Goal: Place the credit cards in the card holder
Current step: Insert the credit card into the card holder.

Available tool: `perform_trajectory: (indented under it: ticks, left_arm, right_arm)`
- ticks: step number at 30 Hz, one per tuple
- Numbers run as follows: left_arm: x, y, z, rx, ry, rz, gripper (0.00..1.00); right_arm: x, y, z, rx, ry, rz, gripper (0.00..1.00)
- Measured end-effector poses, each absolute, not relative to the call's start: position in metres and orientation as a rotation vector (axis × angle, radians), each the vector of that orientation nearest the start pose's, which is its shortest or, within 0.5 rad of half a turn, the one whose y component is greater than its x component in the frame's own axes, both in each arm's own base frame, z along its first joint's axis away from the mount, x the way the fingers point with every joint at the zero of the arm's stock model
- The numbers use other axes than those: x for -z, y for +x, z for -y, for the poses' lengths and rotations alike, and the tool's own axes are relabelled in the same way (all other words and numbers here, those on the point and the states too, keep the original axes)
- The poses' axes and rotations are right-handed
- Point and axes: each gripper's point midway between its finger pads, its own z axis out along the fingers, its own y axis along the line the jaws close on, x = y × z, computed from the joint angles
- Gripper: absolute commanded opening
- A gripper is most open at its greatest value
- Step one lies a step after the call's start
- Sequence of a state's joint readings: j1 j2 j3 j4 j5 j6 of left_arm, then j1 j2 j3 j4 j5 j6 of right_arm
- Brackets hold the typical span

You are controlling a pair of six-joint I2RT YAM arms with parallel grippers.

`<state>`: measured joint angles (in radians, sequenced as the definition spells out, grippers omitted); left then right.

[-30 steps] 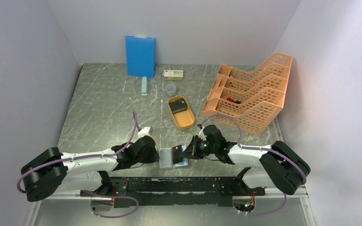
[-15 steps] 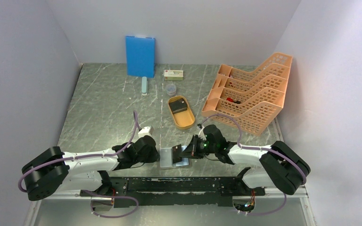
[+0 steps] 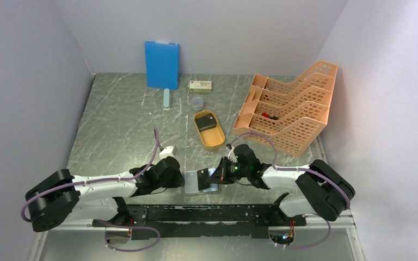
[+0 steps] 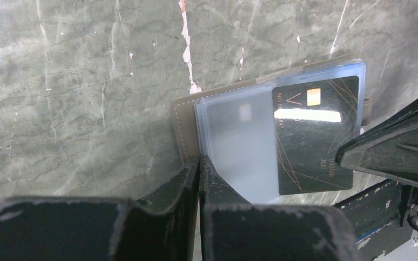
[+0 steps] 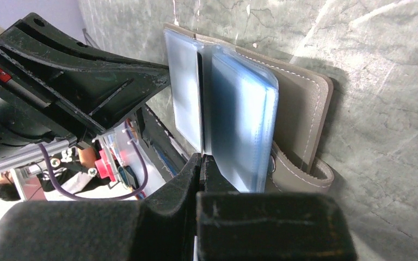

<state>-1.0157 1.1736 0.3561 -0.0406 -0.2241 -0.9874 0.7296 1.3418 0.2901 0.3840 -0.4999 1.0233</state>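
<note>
The card holder (image 3: 195, 182) lies open near the front edge, between both grippers. Its taupe cover (image 4: 186, 126) and clear bluish sleeves (image 5: 242, 117) show in the wrist views. My left gripper (image 4: 198, 161) is shut on the holder's near-left edge, where cover and sleeves meet. A black credit card (image 4: 314, 142) with a gold chip sits partly inside a sleeve. My right gripper (image 5: 202, 159) is shut on that card, which is seen edge-on (image 5: 200, 111). More dark cards (image 3: 207, 123) lie in the orange oval tray (image 3: 216, 143).
An orange file rack (image 3: 291, 111) stands at the right. A blue board (image 3: 161, 64) leans on the back wall, with a white-and-green box (image 3: 200, 85), a small cup (image 3: 196, 103) and a pale stick (image 3: 166, 99) near it.
My right gripper has edged slightly left toward the holder with the card. The left arm has stayed still on the holder.
</note>
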Motion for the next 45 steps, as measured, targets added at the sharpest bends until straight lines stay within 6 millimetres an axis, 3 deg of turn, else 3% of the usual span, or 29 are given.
perform_trajectory:
  ticks: [45]
  left_arm:
    - [-0.013,0.151,0.233,0.627,-0.071,-2.507,0.09]
  right_arm:
    - [-0.028,0.123,-0.277,-1.393,0.019,-2.666,0.00]
